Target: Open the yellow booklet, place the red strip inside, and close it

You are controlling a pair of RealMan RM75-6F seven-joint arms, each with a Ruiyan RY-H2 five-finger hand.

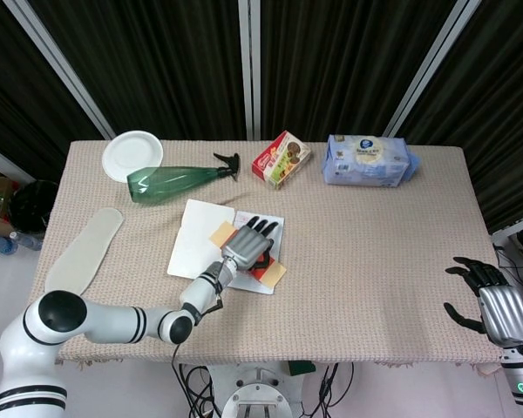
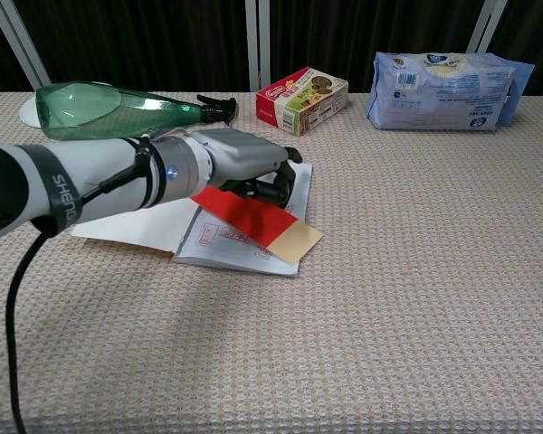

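The red strip (image 2: 250, 217) lies across the right-hand page of the open yellow booklet (image 2: 231, 242), with its tan end (image 2: 297, 244) overhanging the booklet's near right corner onto the table (image 2: 416, 298). The booklet lies flat, its cover leaf (image 2: 127, 221) spread out to the left of the strip. The left hand (image 2: 244, 167) sits palm down over the far end of the strip, fingers (image 2: 285, 176) curled down at the strip's far edge; whether they pinch the strip or only press on it cannot be told from either view. In my judgement the step in hand is seating the strip inside the page area. To do it well, slide the strip toward the booklet's spine side until no tan end projects past the page edge, and align it with the page rather than diagonally. Keep pressure light so the booklet does not skid on the woven cloth. Lift the fingers straight up on release to avoid dragging the strip. Then take the cover leaf by its free left edge and fold it over the strip. Beyond the booklet, behind the strip, lie the green bottle (image 2: 118, 108), the snack box (image 2: 303, 95) and the tissue pack (image 2: 443, 77). The right hand (image 1: 497, 309) hangs well apart from the strip, off the table's right edge, holding nothing, fingers apart.
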